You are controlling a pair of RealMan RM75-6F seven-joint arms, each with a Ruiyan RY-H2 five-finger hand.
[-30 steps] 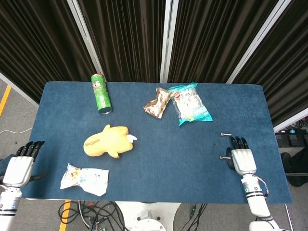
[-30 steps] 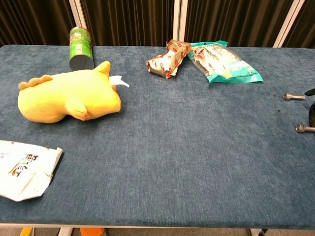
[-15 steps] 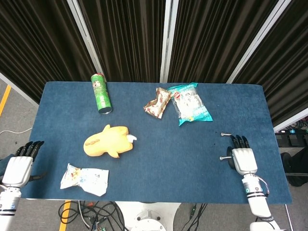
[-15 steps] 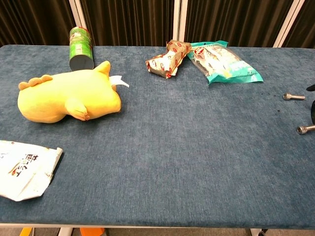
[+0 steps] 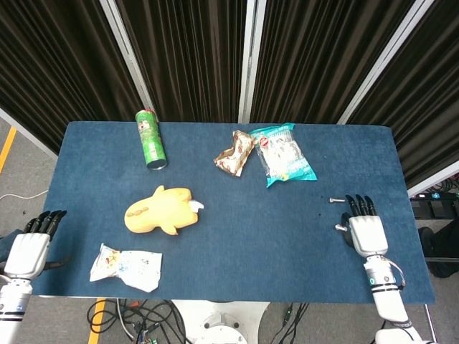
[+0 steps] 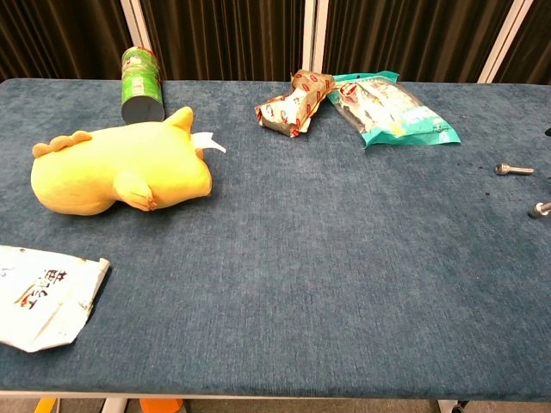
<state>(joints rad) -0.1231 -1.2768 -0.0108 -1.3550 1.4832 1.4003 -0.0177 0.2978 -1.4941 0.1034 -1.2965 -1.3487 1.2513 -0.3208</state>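
Fingers of the left hand point(image 5: 29, 247) lie straight and empty off the table's point(image 5: 237, 251) left edge, nearest the white packet point(image 5: 126, 266). Right hand point(image 5: 366, 231) is just above the table, holding a bolt point(image 5: 335, 200) between thumb and fingers.

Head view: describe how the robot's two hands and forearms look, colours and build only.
Both the left hand and the right hand have a pale grey-white shell over the back, with black fingers. Each sits on a slim white wrist and forearm banded with dark rings. A thin cable loops beside the right wrist. No sleeves show, and any markings are too small to tell.
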